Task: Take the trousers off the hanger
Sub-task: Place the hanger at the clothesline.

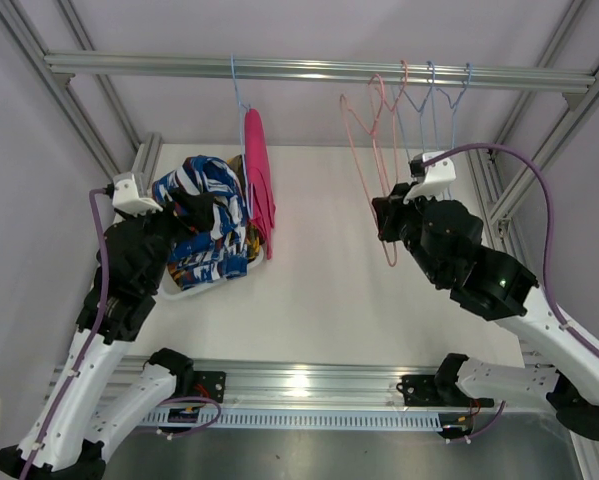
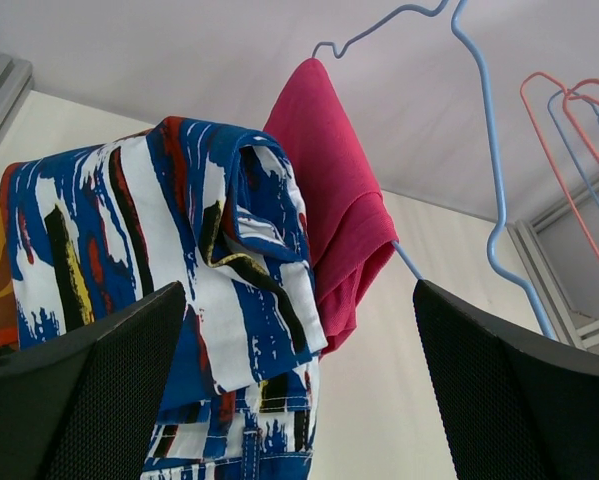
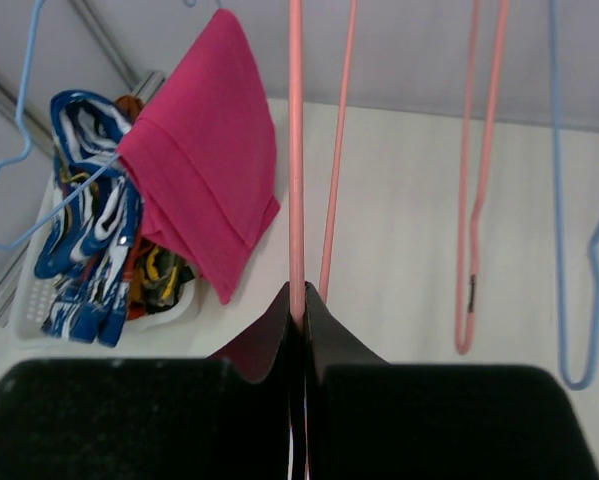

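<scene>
Pink trousers (image 1: pixel 257 170) are hanging on the blue hanger (image 1: pixel 241 100) at eleven o'clock. The left claw (image 2: pixel 299 290) is gaping wide, holding nothing. The right claw (image 3: pixel 301 300) is pinching a bare pink hanger (image 3: pixel 296 150). The next move is probably calling for the left claw to be gripping the pink pair.

A white surface (image 1: pixel 329 300) lies beneath the right claw (image 1: pixel 383 220); above it 1 aluminium rail (image 1: pixel 319 70) crosses before pale lilac walls (image 1: pixel 309 25), with angled struts (image 1: pixel 549 155) beside it.

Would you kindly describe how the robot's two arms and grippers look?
The left arm and right arm have white lower links and black upper sections, each with a purple cable. The left gripper has black, mesh-textured fingers; the right gripper is black too.
</scene>
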{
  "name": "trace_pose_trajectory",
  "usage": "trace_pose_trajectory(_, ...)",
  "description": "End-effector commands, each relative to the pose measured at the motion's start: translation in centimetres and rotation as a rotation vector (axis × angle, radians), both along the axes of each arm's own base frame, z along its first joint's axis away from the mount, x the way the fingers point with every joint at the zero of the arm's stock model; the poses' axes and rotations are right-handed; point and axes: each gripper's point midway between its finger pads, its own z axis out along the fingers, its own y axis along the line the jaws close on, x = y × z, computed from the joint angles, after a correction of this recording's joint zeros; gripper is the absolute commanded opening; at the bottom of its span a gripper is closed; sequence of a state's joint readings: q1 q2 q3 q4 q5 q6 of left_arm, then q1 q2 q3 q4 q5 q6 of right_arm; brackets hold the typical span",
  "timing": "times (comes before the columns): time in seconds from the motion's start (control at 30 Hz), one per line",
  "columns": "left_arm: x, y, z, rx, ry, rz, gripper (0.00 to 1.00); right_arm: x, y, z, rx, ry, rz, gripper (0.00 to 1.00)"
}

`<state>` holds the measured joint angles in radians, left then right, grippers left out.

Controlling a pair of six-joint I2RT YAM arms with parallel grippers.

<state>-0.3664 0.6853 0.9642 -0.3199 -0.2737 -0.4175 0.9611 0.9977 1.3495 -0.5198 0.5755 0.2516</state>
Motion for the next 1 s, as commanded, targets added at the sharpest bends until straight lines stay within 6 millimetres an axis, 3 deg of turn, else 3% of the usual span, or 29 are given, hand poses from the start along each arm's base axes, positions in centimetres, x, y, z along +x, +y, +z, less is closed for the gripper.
trace_pose_trajectory(0.0,0.1,-0.2,0.6,-0.008,-0.027,-0.018,1.0,1.6,-1.6,1.6,-0.01,-0.031,-0.06,0.0)
trace_pose_trajectory(0.47,0.7,0.3,0.3,-0.005,-0.015,0.005,1.0,7.1,-0.9,2.6,-0.008,-0.015,-0.048,0.0)
trace_pose_trajectory(0.97,0.9,0.5,0.2,-0.016,-0.013,0.006,0.99,10.8,-1.5,0.6,0.036,0.047,-0.042,0.0)
